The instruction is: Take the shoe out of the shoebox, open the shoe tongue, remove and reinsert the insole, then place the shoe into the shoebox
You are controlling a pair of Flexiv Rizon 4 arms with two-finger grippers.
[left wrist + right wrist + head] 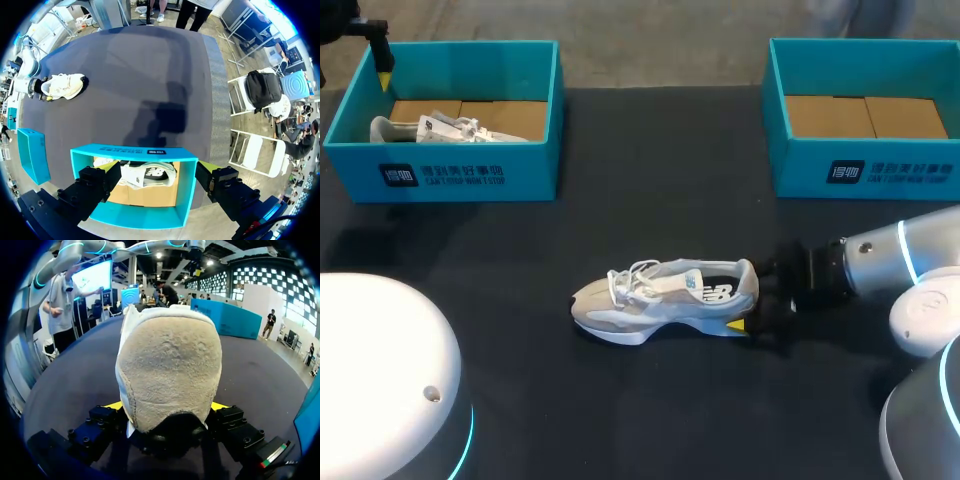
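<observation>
Dark table (pixel 650 150) carries the shoe (pixel 665 300) at its middle, upright on its sole, with a logo (pixel 717 293) on its insole. My right claw (pixel 752 300) is clamped on its heel. My left claw (pixel 157 172) hangs wide open and empty above the left box (pixel 470 175), where a second shoe (pixel 430 128) lies. That box and the right box (pixel 865 170) each bear black print on the front wall.

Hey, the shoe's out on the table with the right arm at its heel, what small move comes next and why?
Probably bring the left end effector across to the tongue of the shoe. The shoe lies on the table, its heel gripped by the right end effector and its tongue apparently closed, while the left hangs open over the left shoebox.
</observation>
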